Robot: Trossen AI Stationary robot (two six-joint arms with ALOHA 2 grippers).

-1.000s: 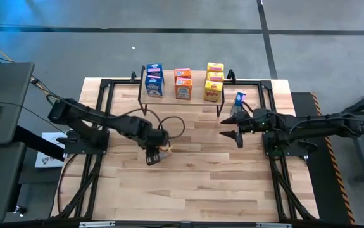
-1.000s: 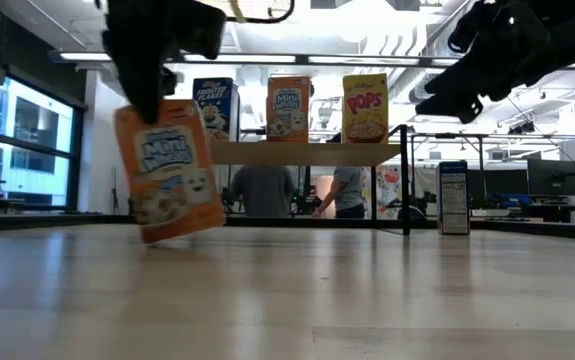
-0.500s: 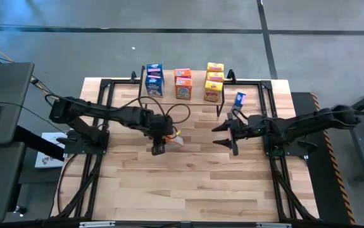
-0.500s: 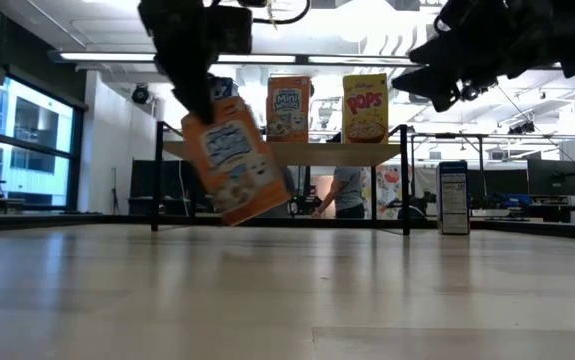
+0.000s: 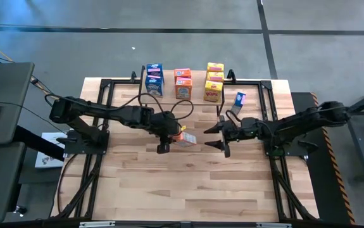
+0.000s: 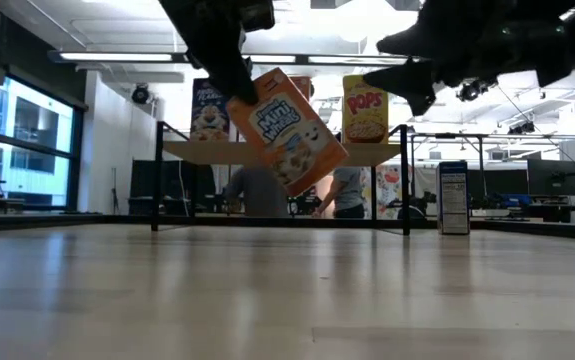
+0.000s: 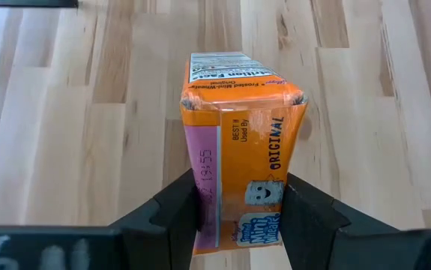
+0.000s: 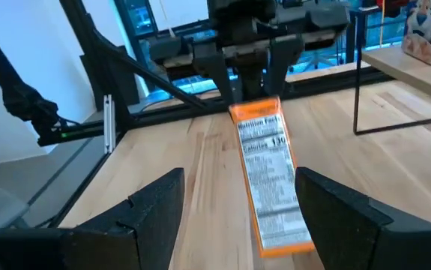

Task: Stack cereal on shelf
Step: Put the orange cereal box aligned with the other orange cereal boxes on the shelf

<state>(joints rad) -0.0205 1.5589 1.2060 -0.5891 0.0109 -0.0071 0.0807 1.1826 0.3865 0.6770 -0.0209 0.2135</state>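
Orange rectangular cardboard cereal box [image 7: 241,150] clamped in left gripper [image 7: 237,217], tilted above wood table [image 5: 188,171].
Print reads "ORIGINAL", "BEST If Used By"; right gripper [image 5: 214,135] fingers apart, empty.

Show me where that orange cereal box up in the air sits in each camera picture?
High view: orange box at table centre, between both grippers.
Low view: tilted, upper middle.
Left wrist view: centre, clamped by the left gripper.
Right wrist view: centre.
Shared landmark: the left gripper holding it.
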